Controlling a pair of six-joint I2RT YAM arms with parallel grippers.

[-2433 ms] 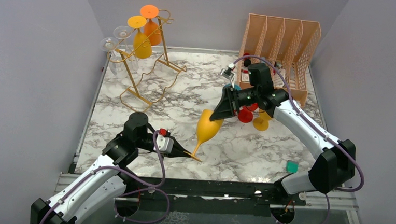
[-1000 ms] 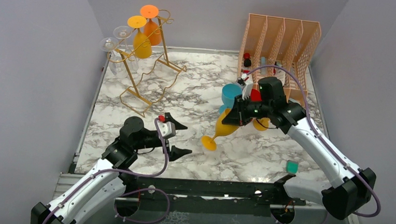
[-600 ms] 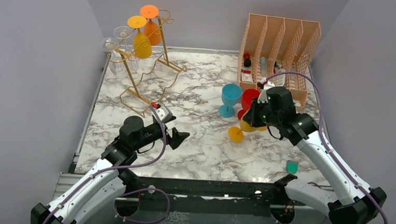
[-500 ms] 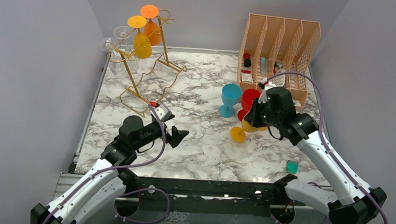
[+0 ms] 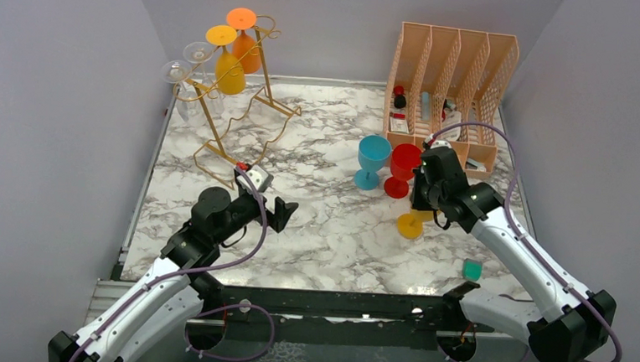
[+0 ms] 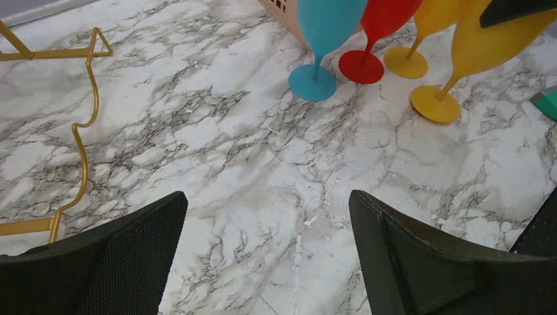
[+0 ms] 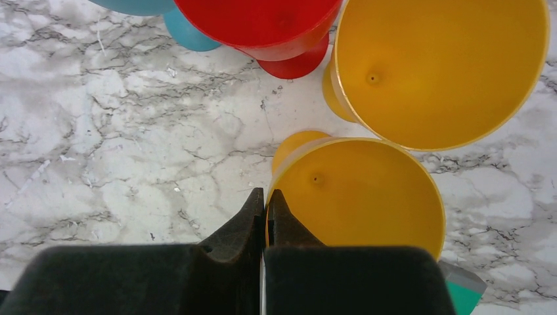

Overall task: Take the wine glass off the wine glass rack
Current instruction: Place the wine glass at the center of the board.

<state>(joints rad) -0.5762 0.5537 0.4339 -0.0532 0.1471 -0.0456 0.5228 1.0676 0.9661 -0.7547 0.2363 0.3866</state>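
The gold wire wine glass rack (image 5: 219, 129) stands at the far left, with an orange, a yellow (image 5: 229, 68) and clear glasses hanging on it. My right gripper (image 7: 265, 199) is shut on the rim of a yellow wine glass (image 7: 364, 197), which is off the rack. Its foot (image 5: 409, 227) is at or just above the marble, close to the red glass (image 5: 403, 163). My left gripper (image 6: 266, 197) is open and empty over bare marble, near the rack's base wire (image 6: 84, 131).
A teal glass (image 5: 373, 155), the red glass and a second yellow glass (image 7: 440, 72) stand together at the right centre. The peach lattice organiser (image 5: 454, 67) is behind them. A small green block (image 5: 471, 269) lies near the right front.
My right gripper has carried the yellow glass right and down, from tilted over the middle to nearly upright by the red glass. My left gripper let go of its foot, drew back and stays open.
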